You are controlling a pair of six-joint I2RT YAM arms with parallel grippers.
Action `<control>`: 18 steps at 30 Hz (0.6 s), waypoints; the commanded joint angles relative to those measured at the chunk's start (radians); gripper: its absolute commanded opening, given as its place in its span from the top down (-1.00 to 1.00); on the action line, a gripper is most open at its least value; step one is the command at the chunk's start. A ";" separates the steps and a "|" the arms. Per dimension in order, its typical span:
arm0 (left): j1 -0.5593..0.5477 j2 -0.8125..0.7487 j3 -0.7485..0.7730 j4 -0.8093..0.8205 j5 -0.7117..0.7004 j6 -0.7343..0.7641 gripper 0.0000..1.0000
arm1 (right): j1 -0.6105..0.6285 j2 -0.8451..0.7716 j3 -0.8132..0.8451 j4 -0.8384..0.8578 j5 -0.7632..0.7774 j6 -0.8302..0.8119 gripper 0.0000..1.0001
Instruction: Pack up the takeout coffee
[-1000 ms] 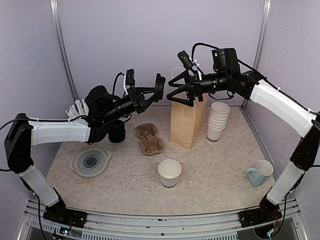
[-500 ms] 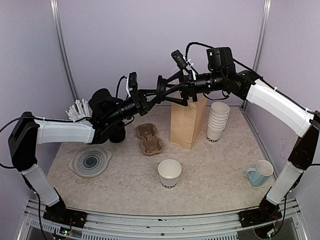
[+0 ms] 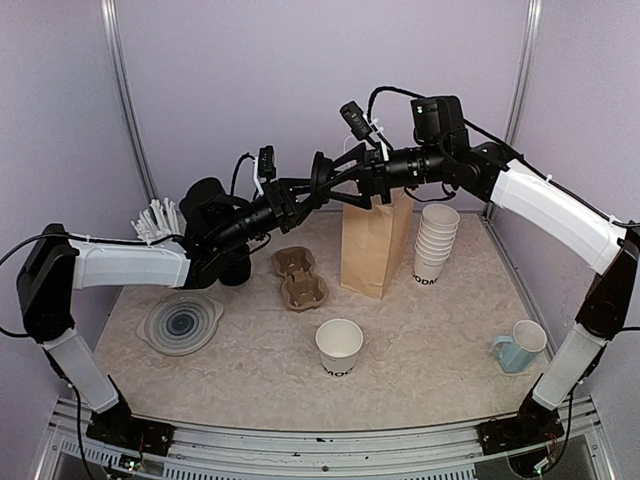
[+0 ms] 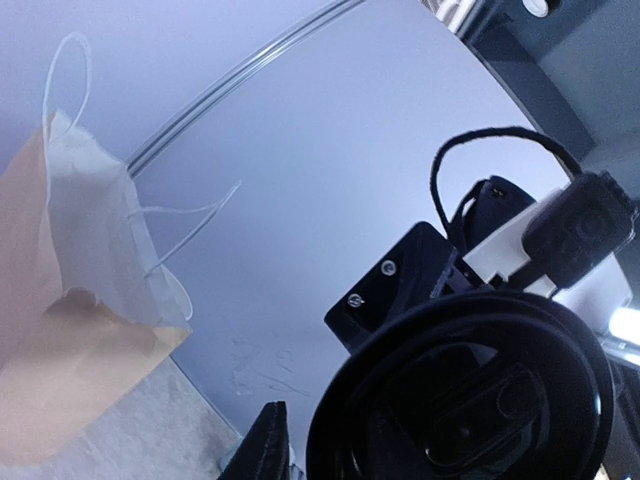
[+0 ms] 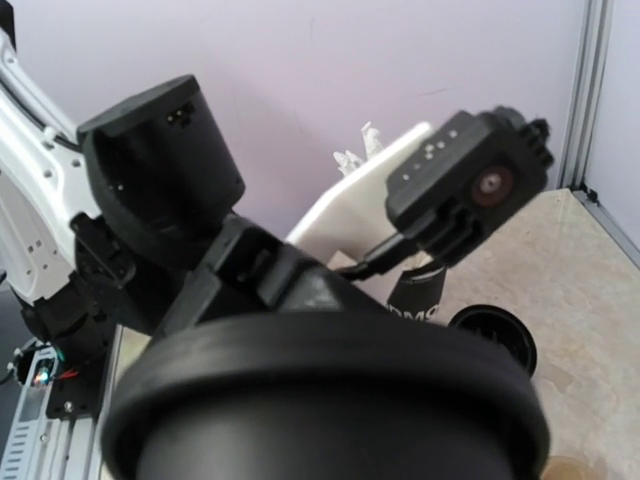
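Closing the earlier gap, the right pincer (image 3: 332, 181) is gripping the black lid (image 3: 320, 174) that the left pincer (image 3: 313, 184) is releasing in mid-air beside the paper bag (image 3: 375, 245), indicating a handover while the lidless cup (image 3: 340, 345) is standing on the worktop (image 3: 440, 340)

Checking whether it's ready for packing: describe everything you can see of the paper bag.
The paper bag is plain tan kraft paper with thin white string handles. It stands upright on the table at rear centre, top seemingly open, between the cardboard cup carrier and the stack of white cups, apparently touching neither.
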 commanded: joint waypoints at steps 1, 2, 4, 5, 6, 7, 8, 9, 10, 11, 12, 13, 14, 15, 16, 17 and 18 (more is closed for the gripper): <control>-0.014 -0.035 -0.008 -0.103 -0.044 0.048 0.26 | 0.017 -0.014 -0.025 -0.023 0.023 -0.045 -0.35; -0.014 -0.045 -0.016 -0.136 -0.055 0.069 0.09 | 0.015 -0.026 -0.032 -0.040 0.026 -0.071 -0.35; -0.014 -0.094 -0.031 -0.237 -0.080 0.124 -0.04 | 0.002 -0.057 -0.053 -0.073 0.024 -0.136 -0.35; -0.015 -0.114 -0.036 -0.298 -0.097 0.160 -0.06 | -0.007 -0.073 -0.063 -0.103 0.011 -0.175 -0.35; -0.017 -0.141 -0.043 -0.365 -0.121 0.196 -0.07 | -0.017 -0.086 -0.071 -0.133 0.007 -0.224 -0.36; -0.020 -0.161 -0.051 -0.423 -0.143 0.234 -0.09 | -0.020 -0.098 -0.080 -0.168 0.011 -0.274 -0.36; -0.021 -0.192 -0.059 -0.485 -0.166 0.265 -0.10 | -0.024 -0.107 -0.088 -0.209 0.015 -0.327 -0.36; -0.022 -0.207 -0.069 -0.539 -0.188 0.293 -0.11 | -0.029 -0.115 -0.092 -0.257 0.011 -0.391 -0.36; -0.022 -0.224 -0.074 -0.607 -0.215 0.319 -0.11 | -0.029 -0.118 -0.092 -0.315 0.005 -0.479 -0.37; -0.022 -0.231 -0.078 -0.676 -0.242 0.338 -0.10 | -0.029 -0.121 -0.089 -0.372 -0.003 -0.545 -0.37; -0.022 -0.241 -0.083 -0.734 -0.265 0.356 -0.08 | -0.029 -0.122 -0.085 -0.438 -0.009 -0.608 -0.38; -0.023 -0.243 -0.090 -0.789 -0.290 0.371 -0.07 | -0.028 -0.121 -0.080 -0.497 -0.010 -0.671 -0.38; -0.024 -0.242 -0.098 -0.838 -0.311 0.381 -0.06 | -0.028 -0.115 -0.074 -0.562 -0.005 -0.732 -0.39; -0.024 -0.240 -0.105 -0.883 -0.338 0.384 -0.04 | -0.026 -0.106 -0.066 -0.622 0.006 -0.785 -0.38; -0.029 -0.238 -0.116 -0.919 -0.381 0.374 -0.02 | -0.023 -0.095 -0.058 -0.674 0.023 -0.823 -0.39; -0.037 -0.237 -0.137 -0.958 -0.427 0.362 -0.01 | -0.019 -0.080 -0.050 -0.725 0.036 -0.855 -0.39; -0.047 -0.241 -0.168 -0.951 -0.454 0.353 0.00 | -0.014 -0.065 -0.041 -0.768 0.045 -0.880 -0.39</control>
